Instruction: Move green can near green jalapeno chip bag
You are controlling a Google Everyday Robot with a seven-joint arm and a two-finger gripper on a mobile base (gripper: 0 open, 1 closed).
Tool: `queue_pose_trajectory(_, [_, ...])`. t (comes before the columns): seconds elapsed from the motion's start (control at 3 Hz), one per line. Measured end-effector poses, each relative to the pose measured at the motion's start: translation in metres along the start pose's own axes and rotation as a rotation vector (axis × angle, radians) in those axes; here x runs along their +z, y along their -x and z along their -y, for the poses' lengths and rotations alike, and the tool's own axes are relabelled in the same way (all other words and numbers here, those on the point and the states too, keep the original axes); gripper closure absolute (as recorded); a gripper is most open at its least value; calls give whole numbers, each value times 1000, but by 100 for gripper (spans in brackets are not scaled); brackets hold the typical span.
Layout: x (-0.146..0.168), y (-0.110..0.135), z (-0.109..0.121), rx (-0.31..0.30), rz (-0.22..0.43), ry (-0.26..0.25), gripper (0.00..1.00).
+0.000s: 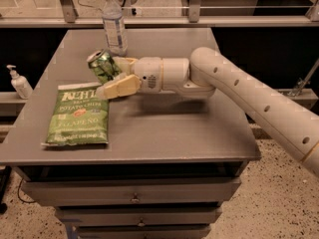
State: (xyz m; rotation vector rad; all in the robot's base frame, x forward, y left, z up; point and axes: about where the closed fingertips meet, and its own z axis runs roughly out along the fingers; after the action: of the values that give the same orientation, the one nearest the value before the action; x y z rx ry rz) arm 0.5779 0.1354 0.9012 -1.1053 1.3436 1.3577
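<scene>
Green jalapeno chip bag point(77, 116) lies flat at the front left of the table point(174, 128). Just past its top edge, the gripper point(110, 76) is open beside the green can point(102, 64), which is tilted. At that angle I reckon it could topple and roll into the clear bottle point(114, 24) behind.

My jaws sit upper left, over a grey worktop point(174, 133) with drawers point(134, 198) beneath. Speckled floor point(269, 208) lower right; a metal rail point(224, 21) crosses the top.
</scene>
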Motion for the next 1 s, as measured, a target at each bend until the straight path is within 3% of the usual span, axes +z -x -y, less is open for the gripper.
queue_pose_trajectory(0.33, [4, 1, -6, 5, 24, 16, 0])
queue_pose_trajectory(1.0, [-12, 2, -1, -19, 8, -39, 0])
